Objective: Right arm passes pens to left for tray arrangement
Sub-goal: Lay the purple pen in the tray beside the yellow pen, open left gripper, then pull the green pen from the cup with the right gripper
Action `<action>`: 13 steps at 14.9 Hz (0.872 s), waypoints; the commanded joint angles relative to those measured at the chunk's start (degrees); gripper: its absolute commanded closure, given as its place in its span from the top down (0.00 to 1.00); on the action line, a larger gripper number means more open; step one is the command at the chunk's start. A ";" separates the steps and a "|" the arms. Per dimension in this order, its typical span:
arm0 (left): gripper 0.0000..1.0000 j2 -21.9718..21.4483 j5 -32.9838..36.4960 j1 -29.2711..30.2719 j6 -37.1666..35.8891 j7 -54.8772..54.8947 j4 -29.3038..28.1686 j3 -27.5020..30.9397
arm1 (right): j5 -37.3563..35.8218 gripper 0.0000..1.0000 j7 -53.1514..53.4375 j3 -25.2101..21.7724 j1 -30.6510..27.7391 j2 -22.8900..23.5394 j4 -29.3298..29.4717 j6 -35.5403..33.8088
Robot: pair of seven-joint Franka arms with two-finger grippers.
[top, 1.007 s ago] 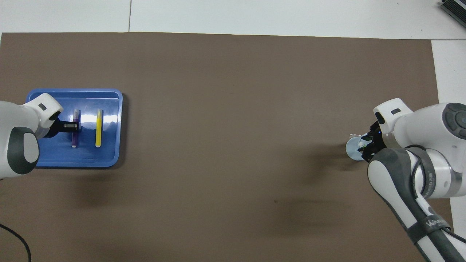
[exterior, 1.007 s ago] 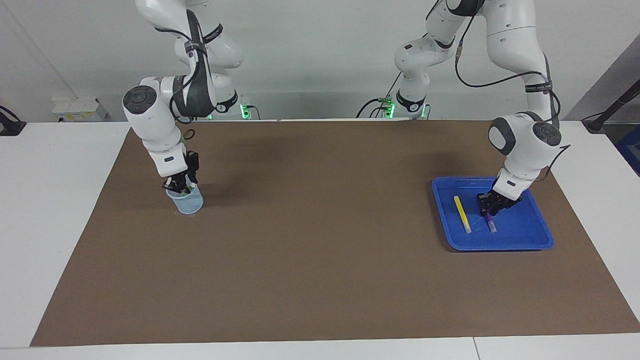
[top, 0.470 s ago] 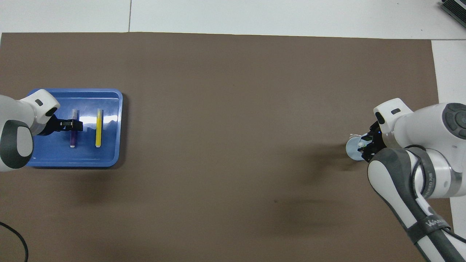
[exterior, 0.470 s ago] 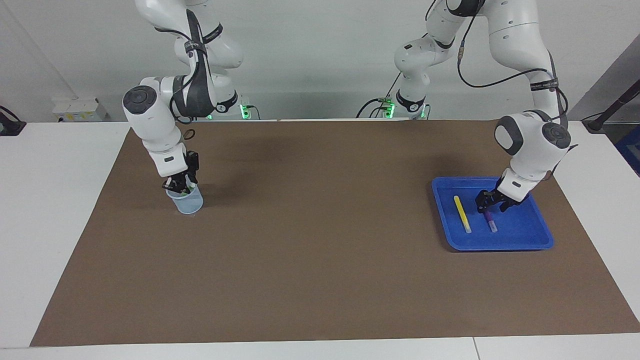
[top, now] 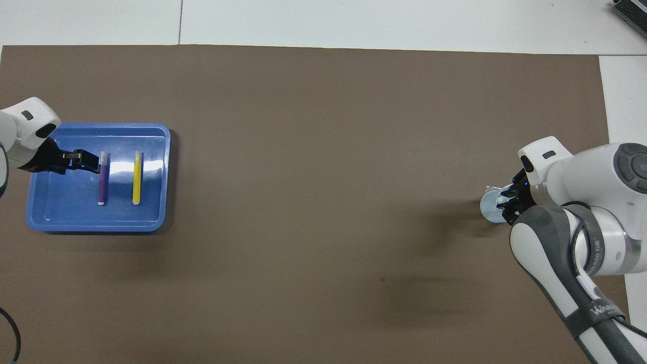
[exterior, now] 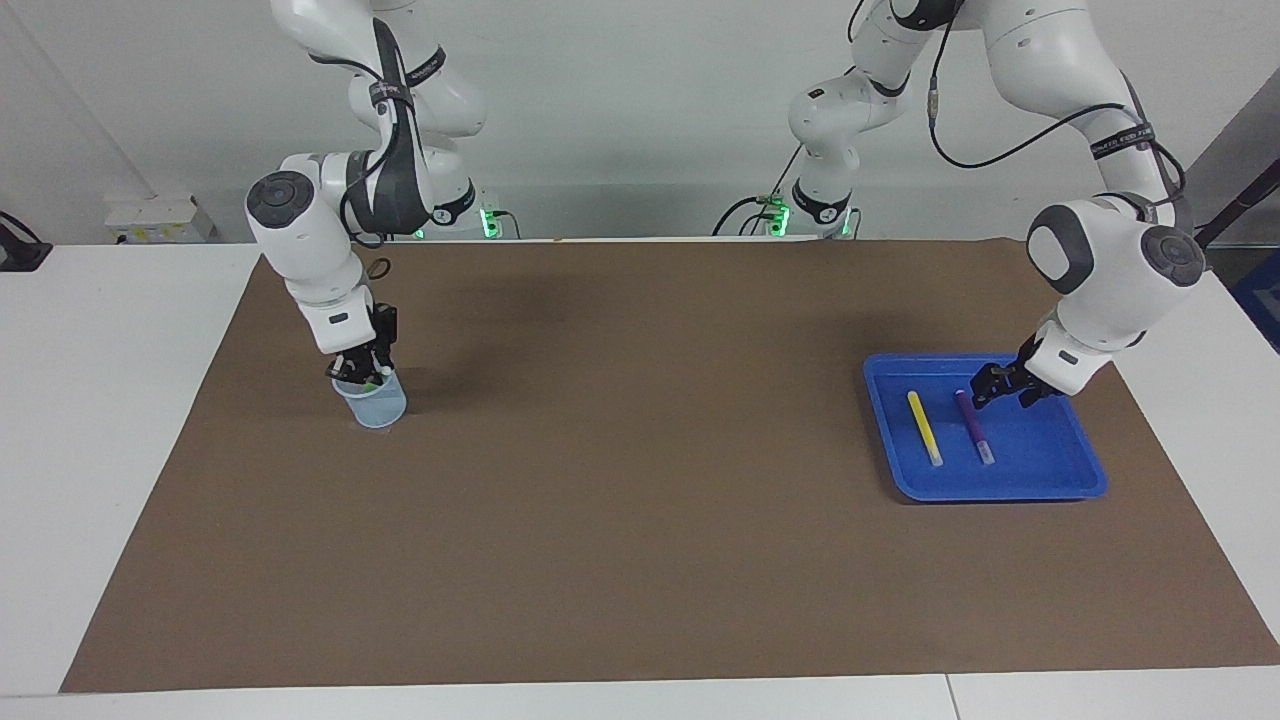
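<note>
The purple pen (exterior: 973, 426) and yellow pen (exterior: 924, 427) lie side by side, apart, in the blue tray (exterior: 1060, 482) at the left arm's end of the table. The left gripper (exterior: 998, 381) hangs empty over the tray beside the purple pen, wide open. The right gripper (exterior: 362, 371) is at the rim of the translucent cup (exterior: 378, 405), where a green pen (exterior: 371, 381) shows; its grip is hidden.

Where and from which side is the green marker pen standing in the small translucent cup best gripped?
Judging by its pose, grip the green marker pen at its end sticking above the translucent cup rim, coming straight down; the cup wall blocks side approaches. The right gripper is already at that spot.
</note>
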 commanded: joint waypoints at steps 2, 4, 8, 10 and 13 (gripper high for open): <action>1.00 -1.59 -2.23 -3.14 -7.02 -6.27 3.60 0.21 | -1.06 0.01 1.86 0.40 -0.15 0.44 -0.63 0.75; 1.00 -2.55 -3.71 -4.38 -10.19 -12.31 5.10 -0.23 | -1.06 0.00 1.86 0.40 -0.50 0.52 -0.19 0.14; 1.00 -6.77 -10.04 -6.57 -14.85 -22.69 5.37 -1.28 | -0.44 0.00 2.12 0.31 -1.30 1.40 4.89 -3.89; 1.00 -8.27 -13.46 -7.72 -15.74 -28.40 5.37 -1.55 | -0.44 0.00 2.65 0.22 -1.30 1.40 8.76 -6.97; 1.00 -10.81 -18.65 -9.12 -15.56 -37.62 4.75 -1.64 | -0.27 0.00 5.89 0.31 -1.21 0.62 13.07 -9.88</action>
